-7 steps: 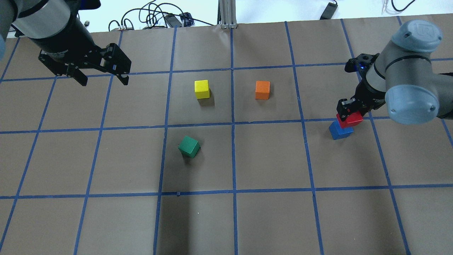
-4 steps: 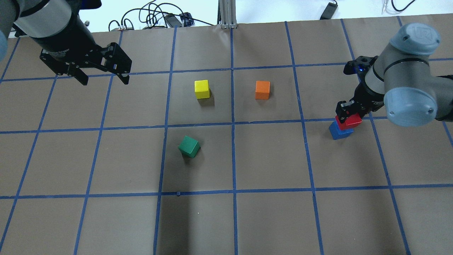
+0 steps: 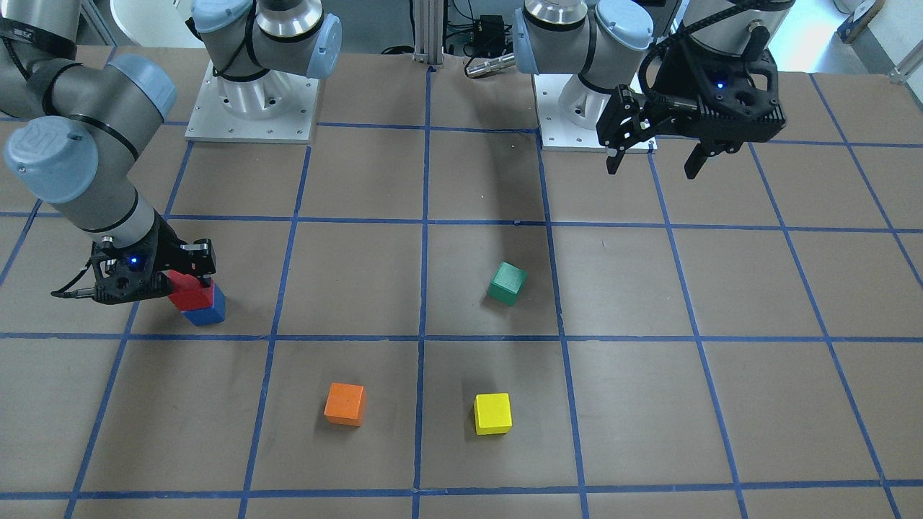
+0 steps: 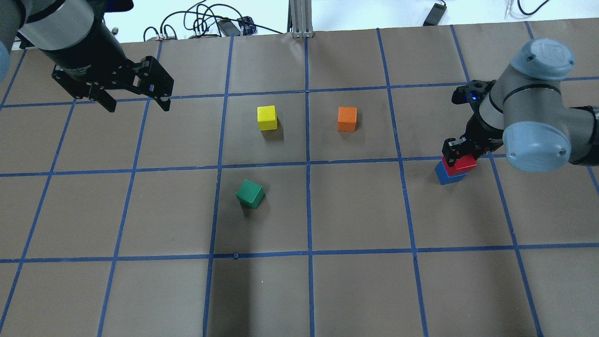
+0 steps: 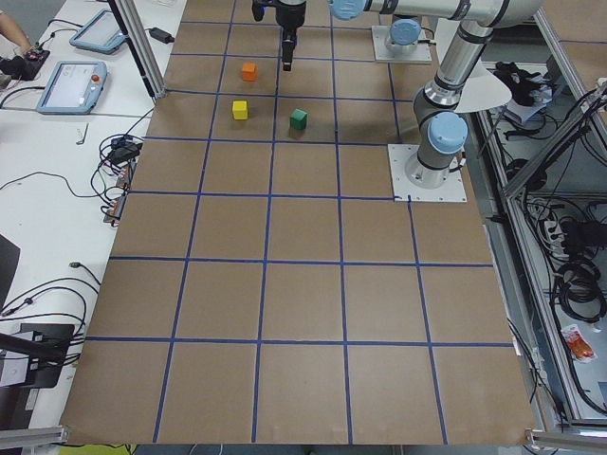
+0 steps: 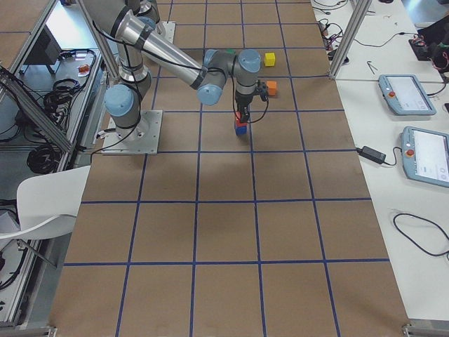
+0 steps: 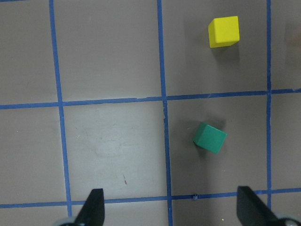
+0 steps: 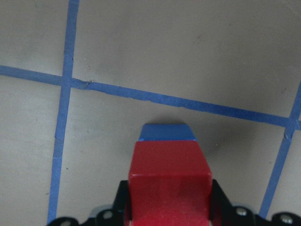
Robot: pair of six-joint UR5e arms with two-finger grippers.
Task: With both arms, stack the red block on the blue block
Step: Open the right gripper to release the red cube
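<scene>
The red block (image 4: 462,163) is held in my right gripper (image 4: 460,153), which is shut on it. It sits right on top of the blue block (image 4: 447,177) at the table's right side, and the two appear to touch. The front-facing view shows the red block (image 3: 190,294) over the blue block (image 3: 210,314), slightly offset. In the right wrist view the red block (image 8: 169,181) fills the jaws, with the blue block (image 8: 168,133) showing just beyond it. My left gripper (image 4: 138,107) is open and empty, high over the far left of the table.
A yellow cube (image 4: 266,117) and an orange cube (image 4: 347,119) stand in the middle far row. A green cube (image 4: 250,194), turned at an angle, lies nearer the centre. Cables lie beyond the table's far edge.
My right gripper has lowered the red block and shifted it slightly left, so it now covers more of the blue block. The left arm has not moved.
</scene>
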